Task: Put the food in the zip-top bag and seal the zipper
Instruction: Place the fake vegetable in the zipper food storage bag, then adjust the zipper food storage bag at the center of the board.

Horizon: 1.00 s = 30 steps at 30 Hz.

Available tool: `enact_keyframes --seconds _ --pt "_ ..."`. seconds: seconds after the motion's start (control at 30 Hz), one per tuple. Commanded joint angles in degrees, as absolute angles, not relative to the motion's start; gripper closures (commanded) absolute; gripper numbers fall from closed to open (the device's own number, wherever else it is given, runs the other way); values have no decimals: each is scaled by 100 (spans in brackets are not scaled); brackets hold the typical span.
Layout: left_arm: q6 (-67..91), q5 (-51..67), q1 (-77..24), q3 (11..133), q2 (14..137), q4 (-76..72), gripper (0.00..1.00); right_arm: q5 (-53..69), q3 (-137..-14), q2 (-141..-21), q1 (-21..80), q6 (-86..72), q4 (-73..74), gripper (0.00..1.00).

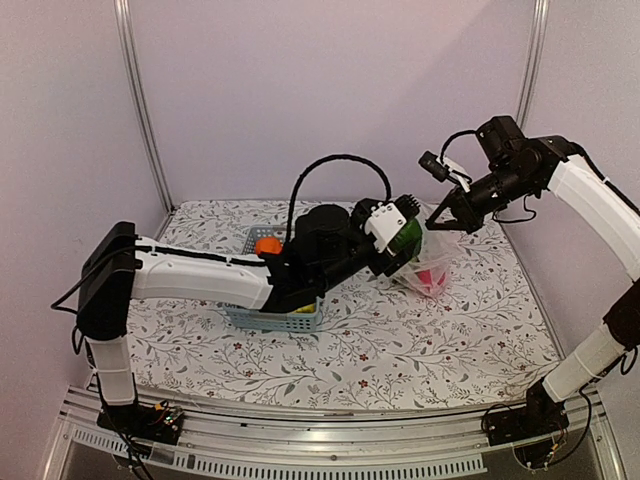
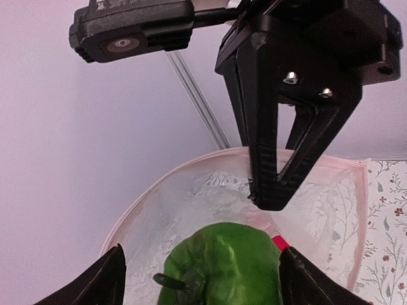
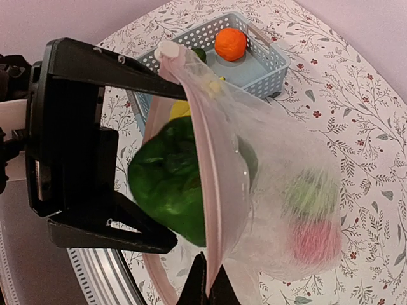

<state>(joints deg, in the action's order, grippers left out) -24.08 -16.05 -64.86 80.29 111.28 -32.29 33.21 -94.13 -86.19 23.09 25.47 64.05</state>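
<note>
Left gripper [image 1: 402, 238], on an arm [image 1: 200, 275] reaching over the basket [image 1: 285, 322], has its jaws set wide around the green pepper [image 2: 219, 267]. It is opening to let go of it, while the pepper hangs clear of the floral cloth [image 1: 400, 350] with nothing else beneath it. An orange piece [image 3: 229, 44] lies in the basket.

The pepper sits at the mouth of the zip-top bag [image 3: 280, 190], partly through the opening and not yet wholly inside. The bag hangs above the cloth, right of the basket, with its mouth turned toward the left gripper. A red piece [image 3: 313, 241] and a pale green piece [image 3: 308, 194] rest in its bottom.

Right gripper [image 3: 206, 287], with fingers pressed together, pinches the zipper [image 3: 211, 190] along the rim. It holds the bag up by that one spot.

Risks:
- The bulky pepper or a wide-set finger may catch the rim and drag the thin film out of the single pinch.
- With only one point held, the mouth may sag shut.
- As it is released, the pepper may fall outside the bag onto the cloth.

Hidden or unclear:
- Pad contact on the pepper is cut off at the lower edge of the left wrist view.
- In the top view the arm covers most of the basket, so how much food remains there cannot be told.
- The crinkled film blurs the pieces inside the bag.
- The zipper's tracks cannot be made out.
</note>
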Motion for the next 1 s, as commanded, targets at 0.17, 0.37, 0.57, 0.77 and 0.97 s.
enact_keyframes --seconds 0.17,0.37,0.57,0.77,0.97 --pt "-2673 -2281 -6470 8006 10892 -3418 16 3320 -9525 -8520 2373 2378 6468 100" --pt "-2776 -1115 -6705 7797 10149 -2587 21 3236 -9545 -8553 2373 2355 6434 100" --pt "-2581 449 -6732 8089 9880 -524 30 3333 -9527 -8478 2376 2451 6509 100" --pt "-2747 581 -6733 9012 10494 1096 35 3495 -9513 -8463 2373 2525 6598 100" --pt "-2755 72 -6732 9417 11053 1296 37 3498 -9413 -8362 2380 2531 6621 100"
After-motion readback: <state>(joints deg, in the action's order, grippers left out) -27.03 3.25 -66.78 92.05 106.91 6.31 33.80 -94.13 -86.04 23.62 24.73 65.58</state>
